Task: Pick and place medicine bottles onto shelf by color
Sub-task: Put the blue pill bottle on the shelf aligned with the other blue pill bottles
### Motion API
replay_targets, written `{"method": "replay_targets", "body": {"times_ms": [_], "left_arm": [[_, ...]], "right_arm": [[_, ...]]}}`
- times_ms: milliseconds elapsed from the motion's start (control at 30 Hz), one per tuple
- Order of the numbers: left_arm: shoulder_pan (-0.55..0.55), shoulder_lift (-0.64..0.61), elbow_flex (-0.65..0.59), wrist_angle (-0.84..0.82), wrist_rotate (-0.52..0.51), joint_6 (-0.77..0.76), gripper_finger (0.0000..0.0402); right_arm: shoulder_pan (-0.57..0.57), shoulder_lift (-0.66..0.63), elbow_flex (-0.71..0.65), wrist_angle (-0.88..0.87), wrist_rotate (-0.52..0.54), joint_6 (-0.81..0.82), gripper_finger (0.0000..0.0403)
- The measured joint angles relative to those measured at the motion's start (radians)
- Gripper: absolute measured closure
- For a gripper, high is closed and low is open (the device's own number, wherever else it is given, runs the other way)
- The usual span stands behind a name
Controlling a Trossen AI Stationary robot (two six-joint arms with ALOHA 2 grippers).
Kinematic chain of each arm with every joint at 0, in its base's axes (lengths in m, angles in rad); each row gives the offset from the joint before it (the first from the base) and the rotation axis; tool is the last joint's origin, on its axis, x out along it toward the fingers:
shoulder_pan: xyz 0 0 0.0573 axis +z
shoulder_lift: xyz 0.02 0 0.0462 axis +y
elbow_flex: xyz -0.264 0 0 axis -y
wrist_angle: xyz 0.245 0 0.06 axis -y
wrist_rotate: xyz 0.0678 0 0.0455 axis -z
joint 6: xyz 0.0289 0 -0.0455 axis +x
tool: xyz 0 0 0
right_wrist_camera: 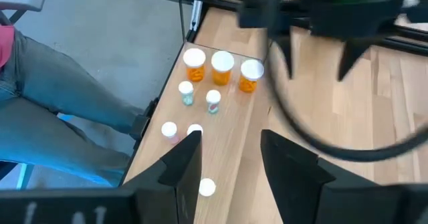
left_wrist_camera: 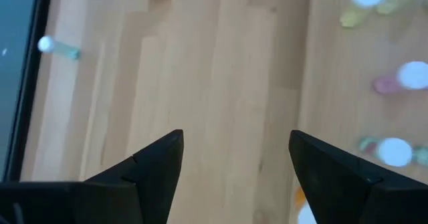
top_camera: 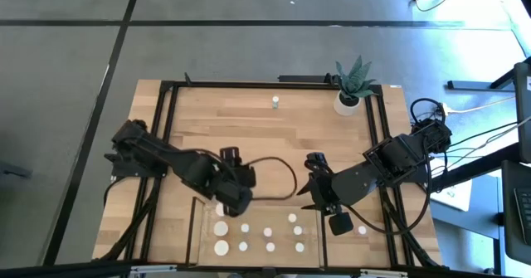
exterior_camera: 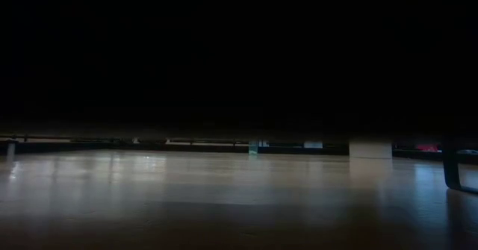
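The tabletop (top_camera: 274,145) is a light-wood slab edged by dark frame rails. At its 6 o'clock edge lies the shelf (top_camera: 199,228), a paler board bearing the medicine bottles (top_camera: 267,232) — white caps in two loose rows. In the right wrist view three wider amber ones (right_wrist_camera: 222,68) stand side by side, with smaller greenish and pinkish ones just beside them. One lone small bottle (top_camera: 275,103) stands well apart toward 12 o'clock, and another white cap (top_camera: 362,230) sits on the tabletop off the shelf's 3 o'clock end. A white plant pot (top_camera: 347,104) with a spiky green plant occupies the 1 o'clock corner.

The left arm reaches in from 9 o'clock; its tool, the left tool (top_camera: 235,197), hangs over the shelf's 10 o'clock corner. In its wrist view the two dark fingers (left_wrist_camera: 157,167) are spread wide with only bare wood between them — nothing pinched, nothing touched.

The right arm comes in from 3 o'clock; the right tool (top_camera: 313,197) hangs just beyond the shelf's far edge. Its fingers (right_wrist_camera: 187,160) stand parted with a clear gap, empty, the bottles showing past them.

A person's leg in grey trousers (right_wrist_camera: 60,97) shows beside the tabletop in the right wrist view.
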Motion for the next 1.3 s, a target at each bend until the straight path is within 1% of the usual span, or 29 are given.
{"method": "replay_targets", "body": {"times_ms": [167,333,433,533,633,767,867,1000,1233,1300], "left_arm": [[0.085,-0.083,-0.08,0.003,-0.001,-0.008,0.0136],[0.188,-0.178,-0.225,0.074,0.024,0.033,0.0136],[0.245,-0.218,-0.31,0.099,0.066,0.1,0.0136],[0.303,-0.252,-0.383,0.132,0.101,0.118,0.0136],[0.363,-0.268,-0.445,0.191,0.15,0.2,0.0136],[0.447,-0.268,-0.482,0.262,0.25,0.321,0.0136],[0.514,-0.265,-0.494,0.323,0.293,0.407,0.0136],[0.602,-0.265,-0.495,0.361,0.353,0.497,0.0136],[0.746,-0.265,-0.495,0.415,0.517,0.66,0.0136],[0.777,-0.265,-0.495,0.429,0.553,0.704,0.0136]], "right_arm": [[0.0,0.0,0.0,0.0,0.0,0.0,0.0247],[0.0,0.0,0.0,0.0,0.0,0.0,0.0247],[0.0,0.0,0.0,0.0,0.0,0.0,0.0247],[0.0,0.0,0.0,0.0,0.0,0.0,0.0247],[0.0,0.0,0.0,0.0,0.0,0.0,0.0247],[0.0,0.0,0.0,0.0,0.0,0.0,0.0247],[0.0,0.0,0.0,0.0,0.0,0.0,0.0247],[0.0,0.0,0.0,0.0,0.0,0.0,0.0247],[0.0,0.0,0.0,0.0,0.0,-0.002,0.0247],[-0.004,0.0,0.0,-0.001,0.0,-0.028,0.0247]]}}
